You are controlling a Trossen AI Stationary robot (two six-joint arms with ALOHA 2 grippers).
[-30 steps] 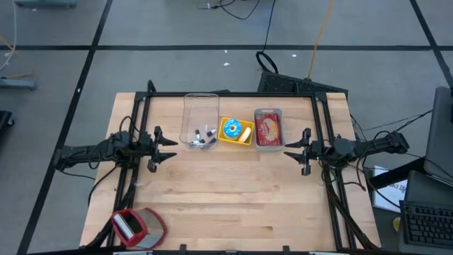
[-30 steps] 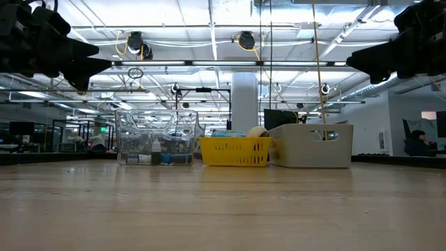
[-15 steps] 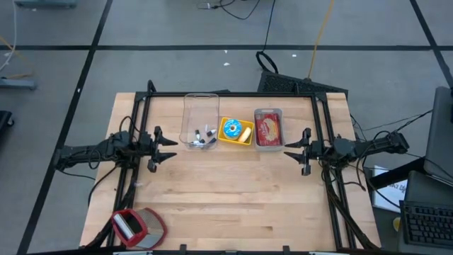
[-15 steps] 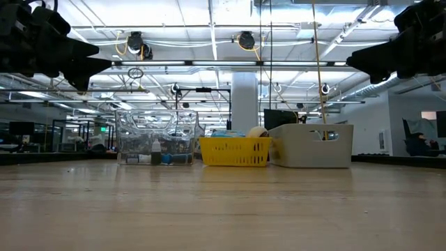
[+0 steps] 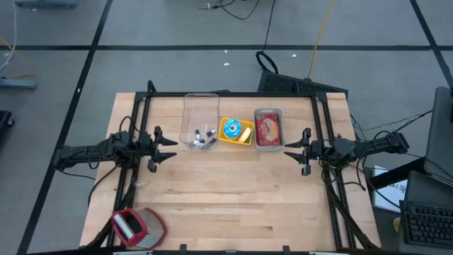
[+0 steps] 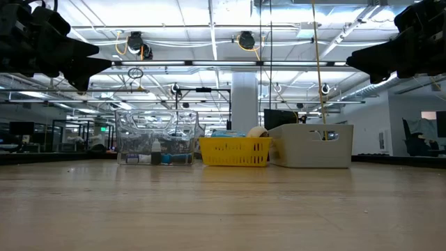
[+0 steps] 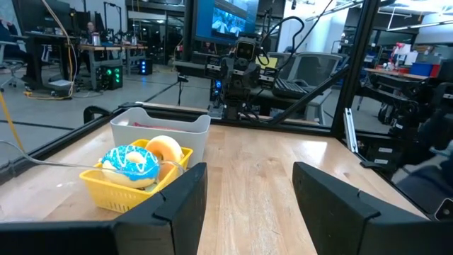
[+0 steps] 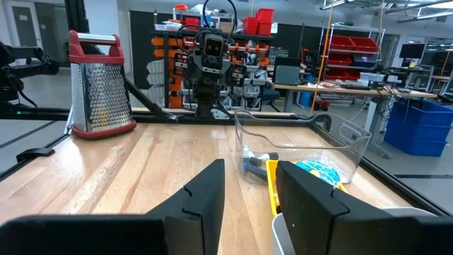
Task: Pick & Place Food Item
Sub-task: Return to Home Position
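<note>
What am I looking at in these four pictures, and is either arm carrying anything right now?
Two dark robot arms work at a wooden table. The overhead picture shows everything: the left end effector and the right end effector hang at the table's two sides, both open and empty. The low picture looks level across the tabletop. The other two are taken from each arm's wrist, looking past its own fingers. Along the far edge stand a transparent bin with small bottles in it, a yellow basket holding a blue-frosted doughnut, and a grey bin with a red packet. A red-framed grater sits at the near left corner.
</note>
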